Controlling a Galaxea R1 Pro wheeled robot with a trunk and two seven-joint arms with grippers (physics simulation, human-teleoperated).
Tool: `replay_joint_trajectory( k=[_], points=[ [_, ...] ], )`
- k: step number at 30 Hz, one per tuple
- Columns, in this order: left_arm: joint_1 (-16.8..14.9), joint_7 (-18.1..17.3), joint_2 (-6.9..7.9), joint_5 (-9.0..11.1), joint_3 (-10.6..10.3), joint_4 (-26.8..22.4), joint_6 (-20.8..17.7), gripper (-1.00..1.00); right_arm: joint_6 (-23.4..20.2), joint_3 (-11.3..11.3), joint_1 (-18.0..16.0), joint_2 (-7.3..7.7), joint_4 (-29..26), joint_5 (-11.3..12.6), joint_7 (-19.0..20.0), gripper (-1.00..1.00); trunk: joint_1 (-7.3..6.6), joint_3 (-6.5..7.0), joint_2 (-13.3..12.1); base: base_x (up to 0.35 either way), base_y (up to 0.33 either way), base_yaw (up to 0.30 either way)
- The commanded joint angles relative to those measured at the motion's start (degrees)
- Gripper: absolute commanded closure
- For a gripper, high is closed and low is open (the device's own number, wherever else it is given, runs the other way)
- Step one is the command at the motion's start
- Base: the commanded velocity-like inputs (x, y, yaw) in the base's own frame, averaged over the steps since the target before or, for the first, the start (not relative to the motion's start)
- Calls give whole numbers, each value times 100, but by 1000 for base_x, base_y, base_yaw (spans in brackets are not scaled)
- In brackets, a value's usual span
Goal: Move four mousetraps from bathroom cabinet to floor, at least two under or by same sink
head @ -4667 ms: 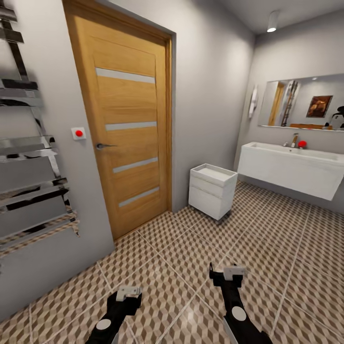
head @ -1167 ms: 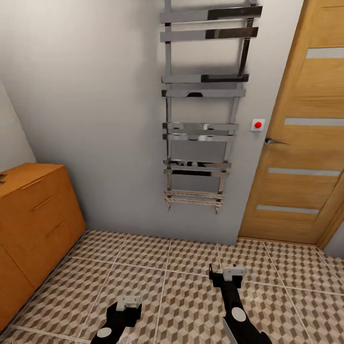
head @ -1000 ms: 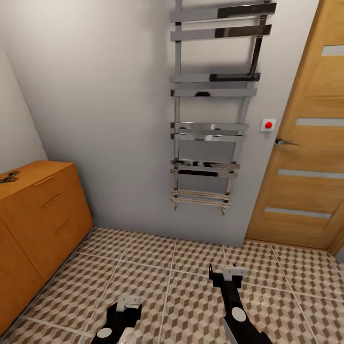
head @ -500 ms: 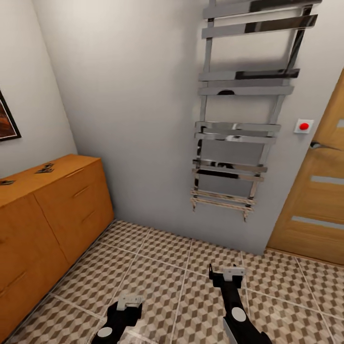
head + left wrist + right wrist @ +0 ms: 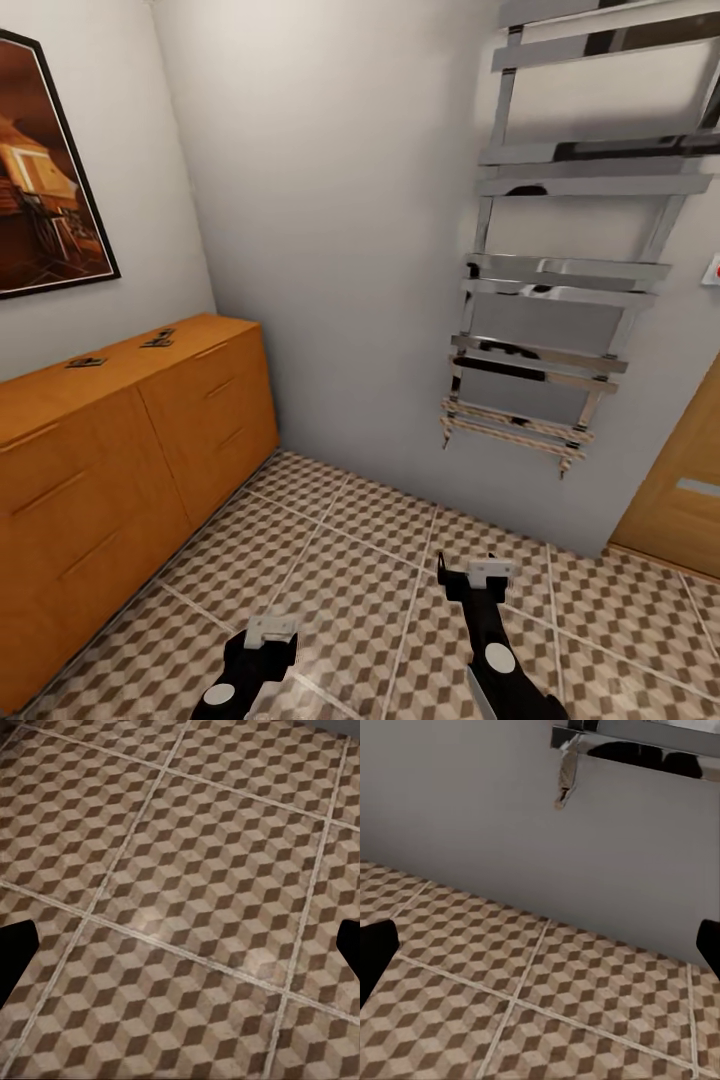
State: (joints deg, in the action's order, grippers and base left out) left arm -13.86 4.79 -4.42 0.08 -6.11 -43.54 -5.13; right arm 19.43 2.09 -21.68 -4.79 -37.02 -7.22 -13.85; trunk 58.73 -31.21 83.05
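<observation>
so several mousetraps [image 5: 158,339] are sitting on top of the cabinet [image 5: 120,440], while both the left gripper [image 5: 268,634] and right gripper [image 5: 478,574] are hanging spread apart and empty over the bathroom floor [image 5: 340,560].

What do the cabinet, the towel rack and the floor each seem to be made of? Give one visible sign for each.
Cabinet: looks like orange-brown wood with a smooth matte finish and faint grain; possibly veneer.
Towel rack: polished chrome-like metal, since its flat bars mirror the room.
Floor: apparently glazed tile, with pale grout lines, a printed cube pattern and soft glare.
</observation>
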Motion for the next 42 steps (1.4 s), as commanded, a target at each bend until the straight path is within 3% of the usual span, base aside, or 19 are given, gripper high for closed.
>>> replay_joint_trajectory(
  k=[1, 8, 42],
  points=[
    [-3, 39, 3, 1, -22, -9, -32, -100, 0, 11, -3, 4, 2, -60, -53, -100, 0, -8, 3, 0, 0, 281],
    [-3, 5, 8, 1, -31, -31, -15, -100, 16, 11, -3, 20, -7, -60, -48, -100, 0, -15, 3, 0, 0, 148],
    [-3, -13, 20, 1, -49, -117, 12, -100, 17, 11, -3, 39, -29, -62, -48, -100, 0, -16, 3, 0, 0, 3]
  ],
)
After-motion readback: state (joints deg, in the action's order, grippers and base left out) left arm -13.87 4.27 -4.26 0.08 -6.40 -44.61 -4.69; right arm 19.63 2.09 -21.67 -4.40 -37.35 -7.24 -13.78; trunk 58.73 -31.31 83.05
